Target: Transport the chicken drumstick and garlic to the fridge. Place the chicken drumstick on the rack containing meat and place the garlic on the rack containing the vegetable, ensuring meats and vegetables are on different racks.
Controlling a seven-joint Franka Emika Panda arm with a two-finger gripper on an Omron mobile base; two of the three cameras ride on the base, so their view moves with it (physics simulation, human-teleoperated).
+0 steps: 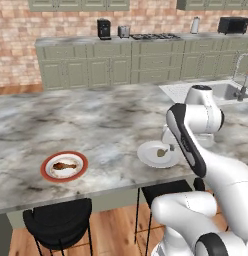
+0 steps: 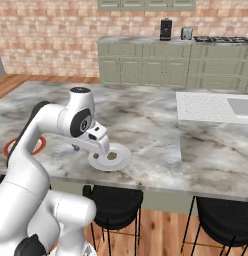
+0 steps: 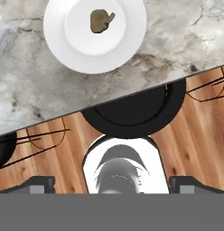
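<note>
The chicken drumstick point(image 1: 64, 166), orange-brown, lies on a red-rimmed plate point(image 1: 46, 172) at the island counter's front left. The garlic point(image 1: 161, 152) point(image 2: 112, 156) point(image 3: 101, 20), a small tan bulb with a pointed tip, rests in the middle of a white plate point(image 1: 146, 156) point(image 2: 123, 161) point(image 3: 132, 49) near the counter's front edge. My gripper point(image 2: 100, 148) point(image 3: 112, 183) hangs open and empty above the near-left rim of the white plate, with its fingertips point(image 3: 39, 182) spread wide. The fridge and its racks are out of view.
Black stools point(image 1: 58, 220) point(image 2: 114, 199) point(image 3: 132, 113) stand under the island's front edge. A sink point(image 1: 227, 91) with a tap sits at the island's far right. The back counter holds a coffee machine point(image 1: 103, 29), a toaster point(image 1: 124, 31) and a stove.
</note>
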